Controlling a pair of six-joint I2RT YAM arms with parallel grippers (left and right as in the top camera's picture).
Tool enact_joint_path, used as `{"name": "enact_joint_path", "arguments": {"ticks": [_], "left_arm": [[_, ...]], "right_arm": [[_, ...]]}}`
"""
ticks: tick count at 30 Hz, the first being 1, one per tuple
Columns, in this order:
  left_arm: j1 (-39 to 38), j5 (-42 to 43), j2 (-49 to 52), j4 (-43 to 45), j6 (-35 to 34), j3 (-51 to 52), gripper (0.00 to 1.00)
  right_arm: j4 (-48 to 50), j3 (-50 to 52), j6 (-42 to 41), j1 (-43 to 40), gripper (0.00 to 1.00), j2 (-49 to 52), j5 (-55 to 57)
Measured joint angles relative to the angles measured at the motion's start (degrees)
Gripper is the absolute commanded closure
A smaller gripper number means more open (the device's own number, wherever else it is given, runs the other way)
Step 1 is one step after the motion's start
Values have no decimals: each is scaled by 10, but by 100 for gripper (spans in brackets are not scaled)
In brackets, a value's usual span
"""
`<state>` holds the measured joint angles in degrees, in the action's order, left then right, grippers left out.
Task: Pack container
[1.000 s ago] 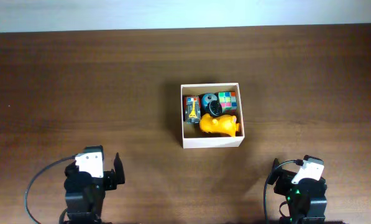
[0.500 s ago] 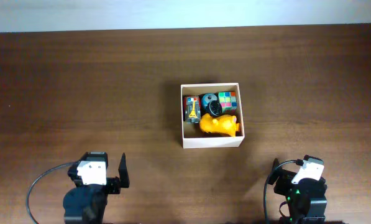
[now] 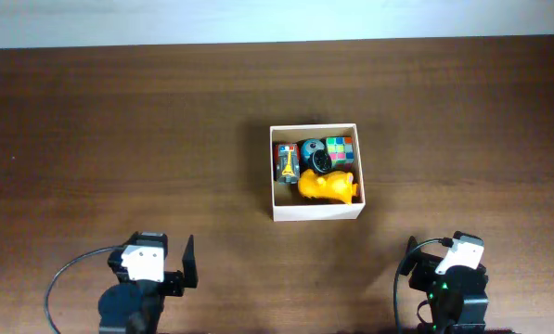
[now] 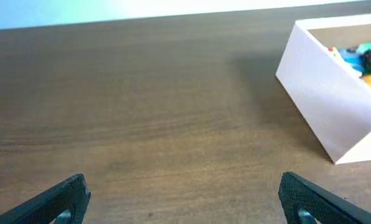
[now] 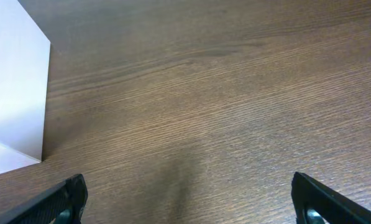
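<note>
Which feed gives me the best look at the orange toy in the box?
Overhead: the orange toy lies fully visible inside the container. Left wrist catches only an orange sliver over the wall at the frame edge. Right wrist shows just the container's white outer wall, no toy.

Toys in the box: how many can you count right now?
4. In the box: a multicoloured toy at left, a dark round one mid-back, a colour cube back right, an orange toy in front. Others may lie hidden beneath.
</note>
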<state>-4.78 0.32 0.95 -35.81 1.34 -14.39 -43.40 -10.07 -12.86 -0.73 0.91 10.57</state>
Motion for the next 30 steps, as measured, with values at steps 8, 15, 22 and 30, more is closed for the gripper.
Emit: {"name": "enact_joint_path", "arguments": {"ticks": [8, 15, 22, 30], "left_arm": [[-2, 4, 0, -4, 0, 12, 1], [-2, 4, 0, -4, 0, 12, 1], [-2, 4, 0, -4, 0, 12, 1], [-2, 4, 0, -4, 0, 12, 1]], "right_arm": [[0, 0, 0, 0, 1, 0, 0], [0, 0, 0, 0, 1, 0, 0], [0, 0, 0, 0, 1, 0, 0], [0, 0, 0, 0, 1, 0, 0]]}}
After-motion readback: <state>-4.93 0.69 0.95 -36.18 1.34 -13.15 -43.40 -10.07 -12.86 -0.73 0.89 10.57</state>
